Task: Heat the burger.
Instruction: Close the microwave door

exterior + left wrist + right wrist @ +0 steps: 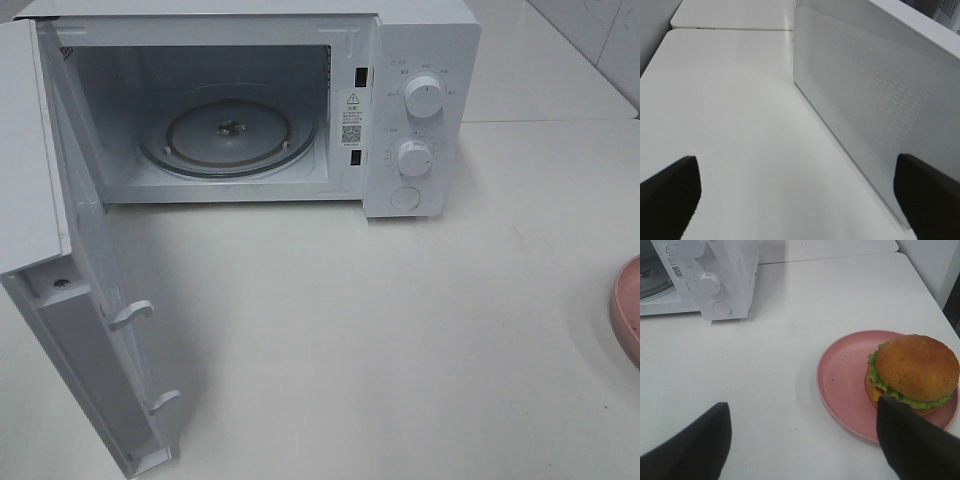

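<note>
Both end effectors gape empty, right [802, 440] near the burger [916, 372]; microwave [420, 110] labels too small to read

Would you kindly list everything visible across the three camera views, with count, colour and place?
microwave: one, white, at the back of the table, cavity empty
microwave door: one, white, swung fully open on the left of the overhead view
glass turntable: one, clear, on the cavity floor
dials: two, white, on the control panel, one above the other
round button: one, white, below the dials
plate: one, pink, on the table to the right of the microwave, only its edge in the overhead view
burger: one, golden-brown bun with green lettuce, on the plate, off-centre
table: one, white
left gripper: one, black fingers apart, empty, beside the door's outer face
right gripper: one, black fingers apart, empty, near the plate
</note>
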{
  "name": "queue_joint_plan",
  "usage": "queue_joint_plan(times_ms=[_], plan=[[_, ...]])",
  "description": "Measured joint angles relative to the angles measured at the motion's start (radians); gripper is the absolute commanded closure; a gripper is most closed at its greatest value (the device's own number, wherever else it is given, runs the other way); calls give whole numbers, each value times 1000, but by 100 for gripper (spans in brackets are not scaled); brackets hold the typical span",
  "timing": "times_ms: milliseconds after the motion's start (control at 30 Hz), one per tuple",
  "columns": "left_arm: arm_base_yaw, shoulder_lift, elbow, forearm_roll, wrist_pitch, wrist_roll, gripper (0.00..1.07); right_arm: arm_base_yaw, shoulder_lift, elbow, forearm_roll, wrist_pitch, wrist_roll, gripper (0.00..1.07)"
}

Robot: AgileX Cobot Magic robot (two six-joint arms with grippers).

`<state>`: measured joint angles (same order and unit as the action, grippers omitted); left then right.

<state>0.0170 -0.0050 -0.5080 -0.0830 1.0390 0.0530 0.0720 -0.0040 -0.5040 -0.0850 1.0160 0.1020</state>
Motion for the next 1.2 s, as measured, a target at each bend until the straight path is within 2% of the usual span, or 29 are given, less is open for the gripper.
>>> queue_joint_plan(times_ms=[167, 200, 267, 300, 333, 367, 400, 433, 467, 500, 533, 567, 600, 667, 800, 833, 867, 933, 1033, 1067, 1133, 1200], plan=[[0, 37, -28, 0, -51, 0, 19, 0, 0, 0, 0, 0, 0, 31], [0, 68, -29, 1, -79, 0, 22, 0, 0, 0, 0, 0, 0, 31], [0, 102, -29, 3, -105, 0, 36, 0, 0, 0, 0, 0, 0, 31], [0, 102, -29, 3, -105, 0, 36, 0, 0, 0, 0, 0, 0, 31], [0, 130, -29, 9, -130, 0, 49, 0, 0, 0, 0, 0, 0, 31], [0, 140, -29, 10, -142, 0, 57, 0, 0, 0, 0, 0, 0, 31], [0, 140, -29, 10, -142, 0, 57, 0, 0, 0, 0, 0, 0, 31], [0, 159, -25, 10, -172, 0, 75, 0, 0, 0, 0, 0, 0, 31], [0, 181, -14, 10, -204, 0, 83, 0, 0, 0, 0, 0, 0, 31], [0, 181, -14, 10, -204, 0, 83, 0, 0, 0, 0, 0, 0, 31], [0, 193, -5, 10, -221, 0, 102, 0, 0, 0, 0, 0, 0, 31], [0, 193, -5, 10, -221, 0, 102, 0, 0, 0, 0, 0, 0, 31], [0, 217, 16, 10, -251, 0, 107, 0, 0, 0, 0, 0, 0, 31], [0, 230, 28, 10, -271, 0, 107, 0, 0, 0, 0, 0, 0, 31], [0, 297, 96, 10, -417, 0, 107, 0, 0, 0, 0, 0, 0, 31], [0, 329, 135, 10, -506, 0, 107, 0, 0, 0, 0, 0, 0, 31], [0, 329, 135, 10, -506, 0, 107, 0, 0, 0, 0, 0, 0, 31], [0, 375, 191, 0, -651, 0, 107, 0, 0, 0, 0, 0, 0, 31], [0, 391, 210, -7, -695, 0, 107, 0, 0, 0, 0, 0, 0, 31], [0, 421, 242, -21, -805, 0, 107, 0, 0, 0, 0, 0, 0, 31], [0, 439, 257, -26, -850, 0, 107, 0, 0, 0, 0, 0, 0, 31], [-2, 521, 307, -31, -1074, 0, 107, 0, 0, 0, 0, 0, 0, 31]])
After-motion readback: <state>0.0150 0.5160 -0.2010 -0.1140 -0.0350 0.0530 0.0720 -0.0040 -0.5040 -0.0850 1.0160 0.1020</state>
